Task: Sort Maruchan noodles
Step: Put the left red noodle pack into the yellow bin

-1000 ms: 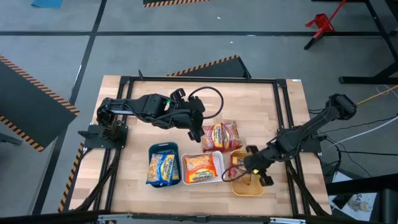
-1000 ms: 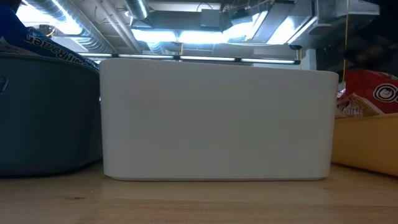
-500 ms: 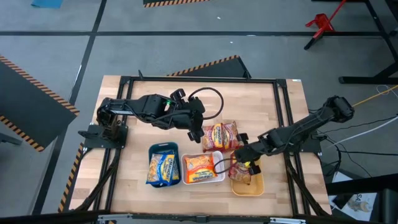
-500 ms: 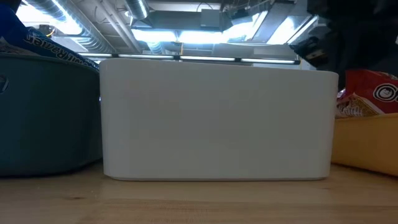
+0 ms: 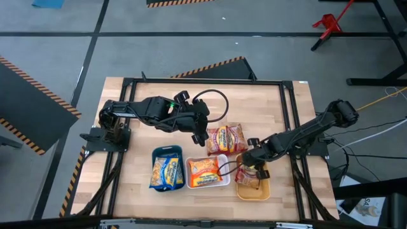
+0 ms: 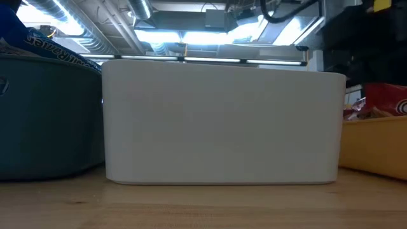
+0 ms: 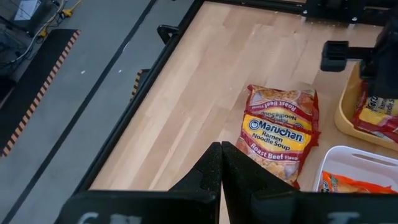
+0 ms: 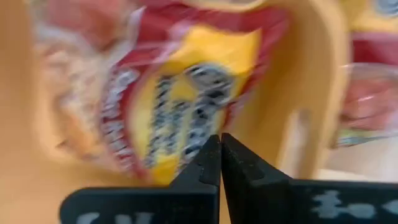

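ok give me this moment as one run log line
left tool: shut, above wooden table, beside loose dark red crinkly noodle packet | right tool: shut, over yellow plastic tray holding red noodle packet

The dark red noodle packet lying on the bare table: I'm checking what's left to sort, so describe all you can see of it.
The dark red noodle packet is a flat, crinkly plastic pack printed "Maruchan Ramen Noodle Soup, Roast Beef Flavor" on a yellow panel. It lies label up on the wooden table, outside the trays, beside the shut left gripper.

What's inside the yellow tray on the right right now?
The yellow tray holds a dark red noodle packet. From above, the right hand covers most of it, so whether a second packet lies underneath cannot be seen.
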### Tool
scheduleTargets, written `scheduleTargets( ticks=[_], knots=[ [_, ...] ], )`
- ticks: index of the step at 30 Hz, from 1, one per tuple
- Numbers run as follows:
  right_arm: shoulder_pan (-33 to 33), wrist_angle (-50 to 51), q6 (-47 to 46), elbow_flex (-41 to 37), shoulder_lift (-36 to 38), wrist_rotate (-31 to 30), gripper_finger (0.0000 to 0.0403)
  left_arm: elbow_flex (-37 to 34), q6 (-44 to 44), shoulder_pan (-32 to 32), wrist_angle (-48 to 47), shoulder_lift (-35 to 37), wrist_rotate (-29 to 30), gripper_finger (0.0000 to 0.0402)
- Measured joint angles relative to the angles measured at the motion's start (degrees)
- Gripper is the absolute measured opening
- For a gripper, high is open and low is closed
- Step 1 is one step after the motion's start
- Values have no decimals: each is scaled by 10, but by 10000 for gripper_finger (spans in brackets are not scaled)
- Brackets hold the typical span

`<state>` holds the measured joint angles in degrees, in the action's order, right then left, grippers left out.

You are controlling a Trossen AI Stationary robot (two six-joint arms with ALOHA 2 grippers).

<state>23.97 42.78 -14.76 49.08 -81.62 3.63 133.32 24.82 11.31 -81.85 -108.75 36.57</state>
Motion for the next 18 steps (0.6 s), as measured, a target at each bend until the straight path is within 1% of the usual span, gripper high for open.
scheduleTargets(
  ticks=[2, 6, 10, 12, 16, 18],
  knots=[
    [1, 1, -1, 0, 3, 16, 0, 0, 0, 0, 0, 0, 0, 0],
    [0, 4, -4, 0, -1, -24, 0, 0, 0, 0, 0, 0, 11, 0],
    [0, 2, -2, 0, -22, -25, 0, 0, 0, 0, 0, 0, 15, 0],
    [1, 0, -1, 0, -40, 3, 0, 0, 0, 0, 0, 0, 15, 0],
    [1, -13, 8, 0, -65, 101, 0, 0, 0, 0, 0, 0, 15, 0],
    [1, -13, 19, 0, -64, 137, 0, 0, -3, 0, 0, 0, 15, 0]
  ],
)
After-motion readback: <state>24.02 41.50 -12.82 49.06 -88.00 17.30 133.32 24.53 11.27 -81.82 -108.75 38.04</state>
